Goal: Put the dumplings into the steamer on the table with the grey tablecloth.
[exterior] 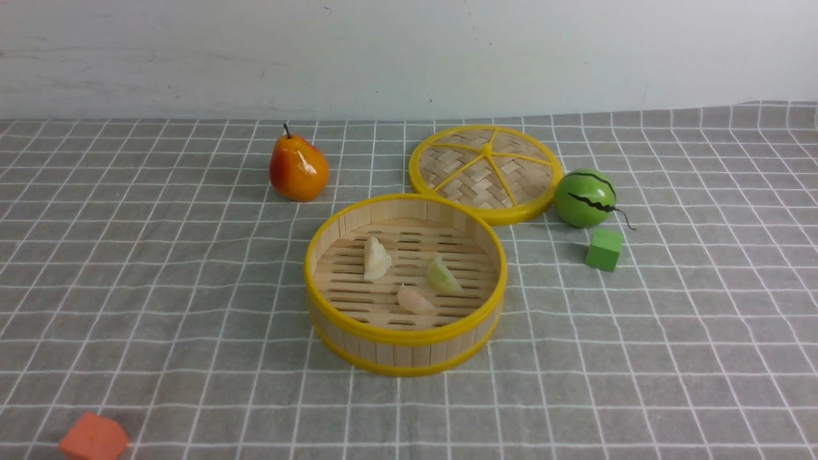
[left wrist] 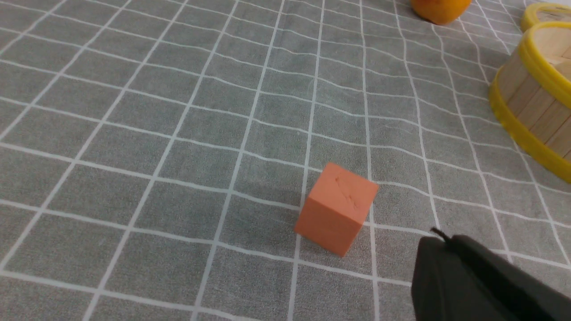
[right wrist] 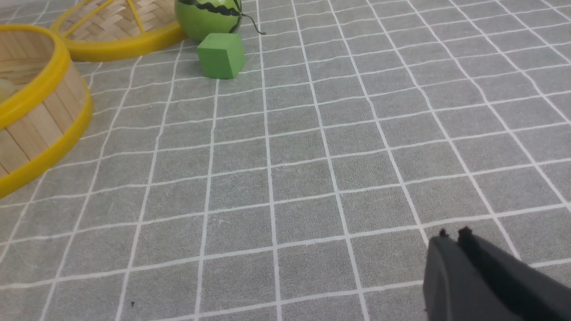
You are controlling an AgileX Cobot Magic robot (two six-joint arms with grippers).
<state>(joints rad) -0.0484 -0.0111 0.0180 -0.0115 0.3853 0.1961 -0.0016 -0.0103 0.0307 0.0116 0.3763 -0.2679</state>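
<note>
All three small translucent crescent dumplings point(exterior: 409, 275) sit on the slatted floor of the round yellow-rimmed bamboo steamer point(exterior: 406, 337) — loading looks done! Left claw point(left wrist: 439, 238) and right claw point(right wrist: 453, 235), both pressed together and empty, hang well clear of the steamer. Nothing left to fetch, I'd say.

Only gripper ends visible: left gripper point(left wrist: 439, 236) shows as a matte black, wedge-shaped finger block with one small nub at its tip; right gripper point(right wrist: 453, 234) matte black likewise, two slab fingers pressed together, each tipped by a small rounded nub.
</note>
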